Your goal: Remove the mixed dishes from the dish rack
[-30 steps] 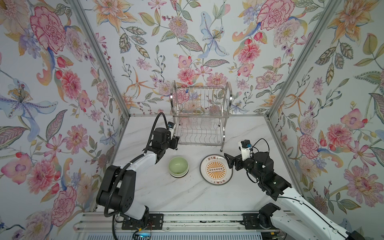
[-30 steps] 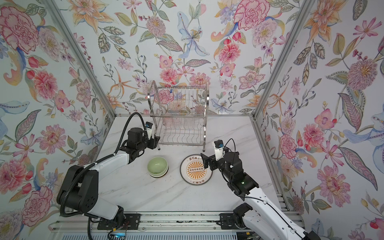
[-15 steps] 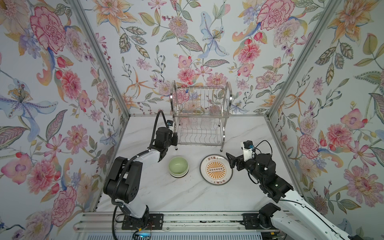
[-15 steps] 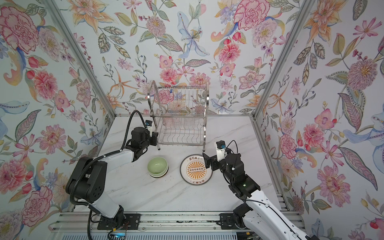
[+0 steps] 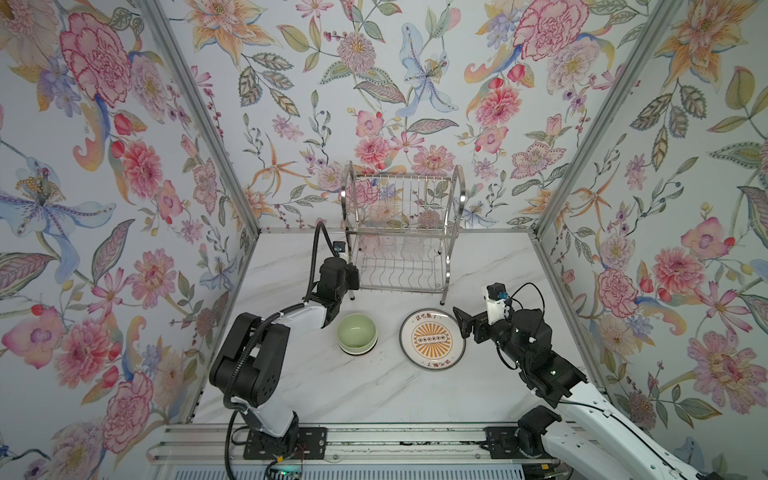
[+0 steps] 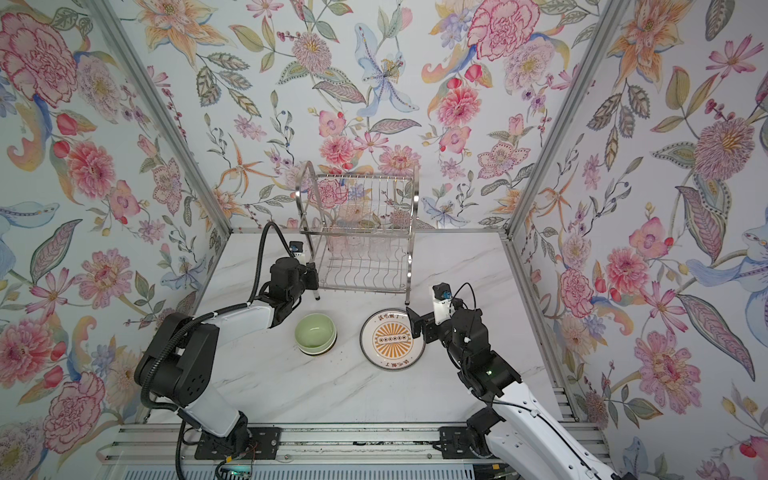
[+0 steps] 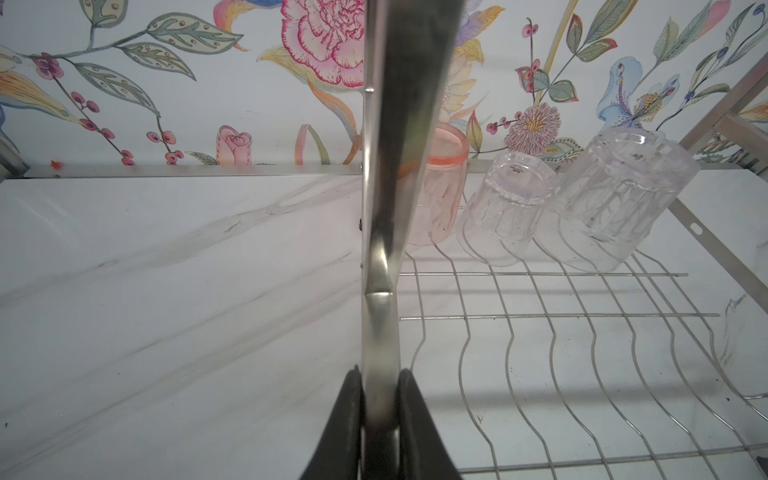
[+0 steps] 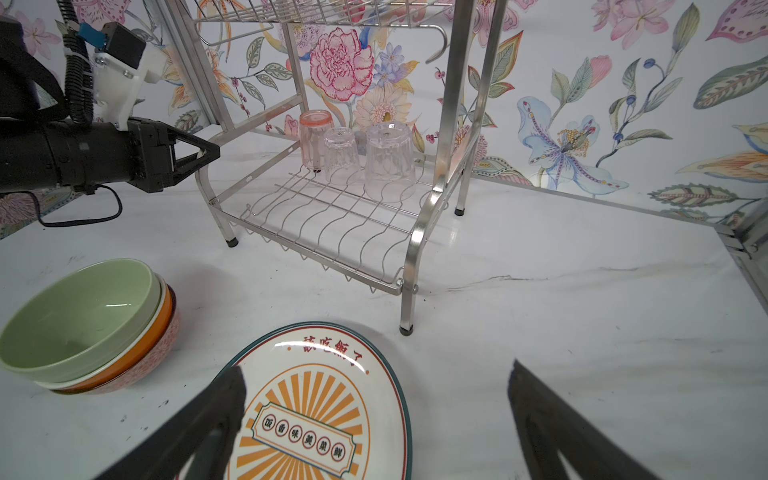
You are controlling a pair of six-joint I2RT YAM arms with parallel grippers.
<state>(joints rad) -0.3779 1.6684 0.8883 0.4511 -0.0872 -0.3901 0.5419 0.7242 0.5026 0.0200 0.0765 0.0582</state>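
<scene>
Your left fingers [image 7: 343,424] grip the dish rack [image 5: 447,266] by its front post; it stands upright, long axis along the back wall [image 5: 415,83]. Right fingers [image 8: 195,432] gape wide over the plate [image 8: 316,415] edge.

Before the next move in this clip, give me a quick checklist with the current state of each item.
1. Left gripper clamped on the dish rack side frame: ok.
2. Right gripper open and empty, above the plate: ok.
3. Rack unloaded: not ok. The pink cup, small clear cup and larger clear cup stand upside down at the back of the lower tier.
4. Front of the lower tier free of dishes: ok.
5. Stacked bowls and plate rest on the table, outside the rack: ok.
</scene>
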